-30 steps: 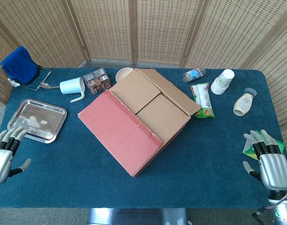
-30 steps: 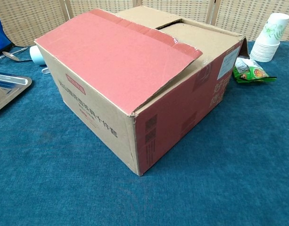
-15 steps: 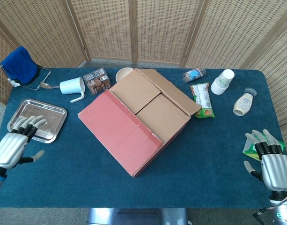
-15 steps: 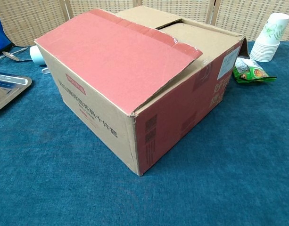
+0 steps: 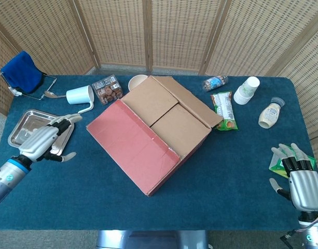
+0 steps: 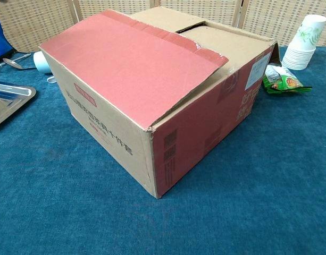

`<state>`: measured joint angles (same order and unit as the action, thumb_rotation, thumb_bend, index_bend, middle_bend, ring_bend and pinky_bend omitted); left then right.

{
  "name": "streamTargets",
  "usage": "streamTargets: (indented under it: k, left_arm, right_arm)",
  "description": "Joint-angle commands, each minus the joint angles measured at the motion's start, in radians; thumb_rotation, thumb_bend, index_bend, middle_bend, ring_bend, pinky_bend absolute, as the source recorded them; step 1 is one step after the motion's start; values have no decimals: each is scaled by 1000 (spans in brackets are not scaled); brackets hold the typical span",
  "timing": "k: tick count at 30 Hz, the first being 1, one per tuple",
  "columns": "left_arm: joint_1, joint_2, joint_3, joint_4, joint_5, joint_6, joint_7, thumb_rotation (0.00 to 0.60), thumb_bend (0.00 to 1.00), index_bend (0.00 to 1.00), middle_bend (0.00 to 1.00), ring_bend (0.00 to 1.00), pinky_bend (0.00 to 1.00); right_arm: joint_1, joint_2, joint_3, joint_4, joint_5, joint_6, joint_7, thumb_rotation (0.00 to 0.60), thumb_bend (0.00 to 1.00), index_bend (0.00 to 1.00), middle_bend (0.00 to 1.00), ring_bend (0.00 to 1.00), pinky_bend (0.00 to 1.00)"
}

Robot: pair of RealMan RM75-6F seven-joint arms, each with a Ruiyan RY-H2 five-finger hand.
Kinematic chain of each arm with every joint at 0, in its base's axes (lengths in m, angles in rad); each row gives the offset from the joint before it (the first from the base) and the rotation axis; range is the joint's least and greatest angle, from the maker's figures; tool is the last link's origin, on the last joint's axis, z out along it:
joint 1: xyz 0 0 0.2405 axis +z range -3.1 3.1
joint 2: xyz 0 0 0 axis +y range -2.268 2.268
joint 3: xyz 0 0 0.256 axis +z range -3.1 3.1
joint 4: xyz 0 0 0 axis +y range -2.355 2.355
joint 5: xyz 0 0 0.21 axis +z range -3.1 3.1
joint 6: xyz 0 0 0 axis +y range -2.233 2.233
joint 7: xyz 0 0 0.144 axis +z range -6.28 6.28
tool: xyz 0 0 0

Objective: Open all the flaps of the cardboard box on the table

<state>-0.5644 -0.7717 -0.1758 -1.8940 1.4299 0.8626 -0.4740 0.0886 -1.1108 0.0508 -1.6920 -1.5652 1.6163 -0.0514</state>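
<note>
One cardboard box point(image 5: 153, 134) sits mid-surface, its red flap down, while the left robot hand point(image 5: 44, 141), fingers spread and empty, has moved closer over one metal tray point(image 5: 22, 124); the right robot hand point(image 5: 299, 179) stays wide.

head view: high above, looking steeply down on whole table point(image 5: 242, 171)
chest view: low, near, facing forward across tabletop
shared: cardboard box point(image 5: 151, 132), tray point(image 5: 16, 129), cup stack point(image 5: 247, 90)
</note>
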Motion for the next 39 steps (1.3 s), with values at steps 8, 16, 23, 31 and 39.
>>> streamTargets:
  k: [8,16,23,31,39]
  left_arm:
    - [-133,-72,-88,78,-118,-163,-238,600,38,0,0,0,0]
    - [-232,-131,-126,174,-177,-276,-269,600,38,8,0,0,0]
    - [-337,-170,-109,220,-318,-357,-73,600,38,53,0,0,0]
    - [-469,-254,-64,289,-506,-299,227,600,37,149,54,0,0]
    - [-577,-334,-14,303,-715,-231,452,600,37,160,68,0,0]
  right_arm:
    - [-3,1,6,1,-1,-13,8,600,198,177,134,0,155]
    - [-5,2,10,2,-2,-21,14,600,198,177,135,0,155]
    - [-6,2,15,4,-1,-29,17,600,184,176,135,0,155]
    - [-8,0,17,2,-7,-30,9,600,169,168,135,0,155]
    - [-10,3,20,1,-7,-32,17,600,166,162,135,0,155]
